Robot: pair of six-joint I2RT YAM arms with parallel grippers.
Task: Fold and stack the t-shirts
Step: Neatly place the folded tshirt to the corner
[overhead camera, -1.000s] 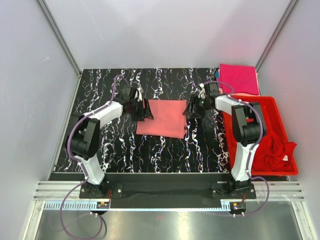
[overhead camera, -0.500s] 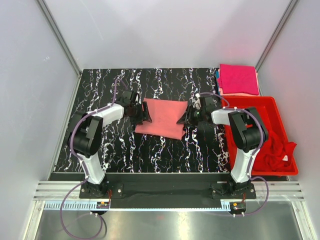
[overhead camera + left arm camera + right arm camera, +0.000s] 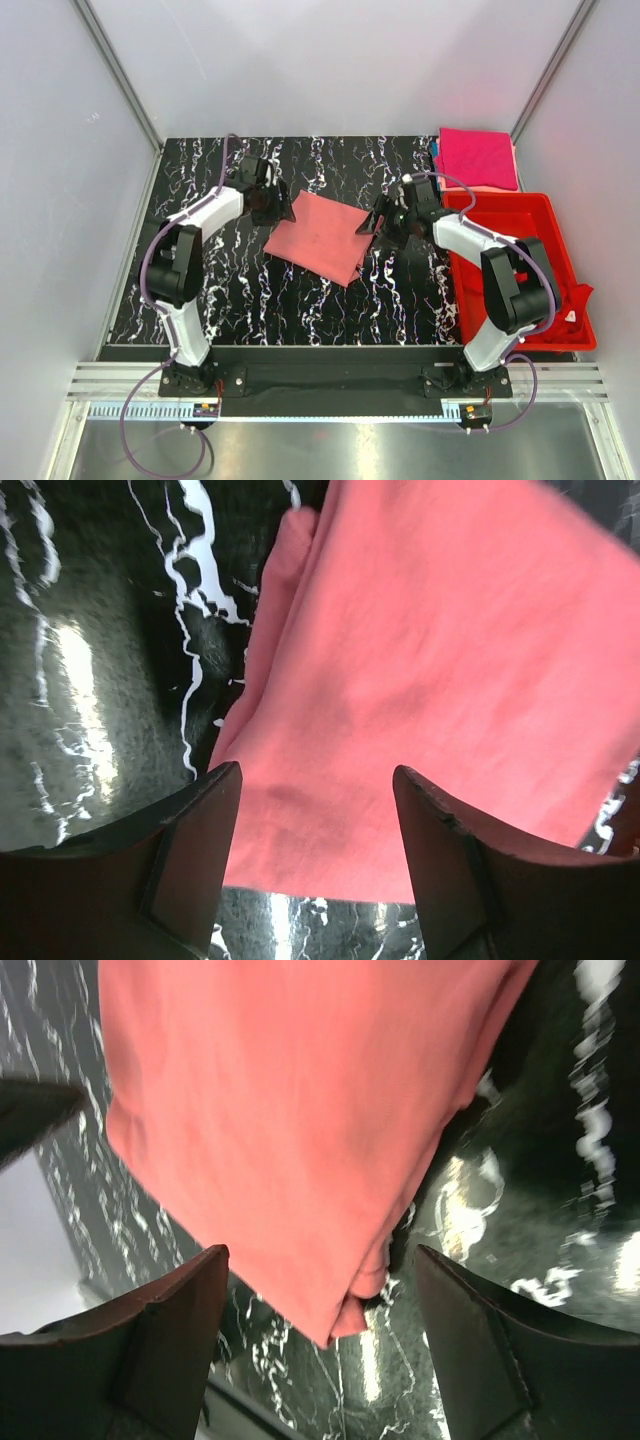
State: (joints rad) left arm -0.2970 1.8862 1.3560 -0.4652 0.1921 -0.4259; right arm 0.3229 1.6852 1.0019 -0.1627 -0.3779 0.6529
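While our left gripper (image 3: 318,770) and right gripper (image 3: 320,1250) gape wide, the folded salmon-pink cotton t-shirt (image 3: 322,235) lies askew between them. Neither seems to pinch it.

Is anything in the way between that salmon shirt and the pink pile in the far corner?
Nothing lies on the table between the salmon t-shirt and the folded magenta t-shirt. Only the right end effector, open at its right edge, sits on that side; the red bin is off the line.

No readable text, brands or numbers, small white tag (image 3: 570,315) on red t-shirt (image 3: 543,298) illegible
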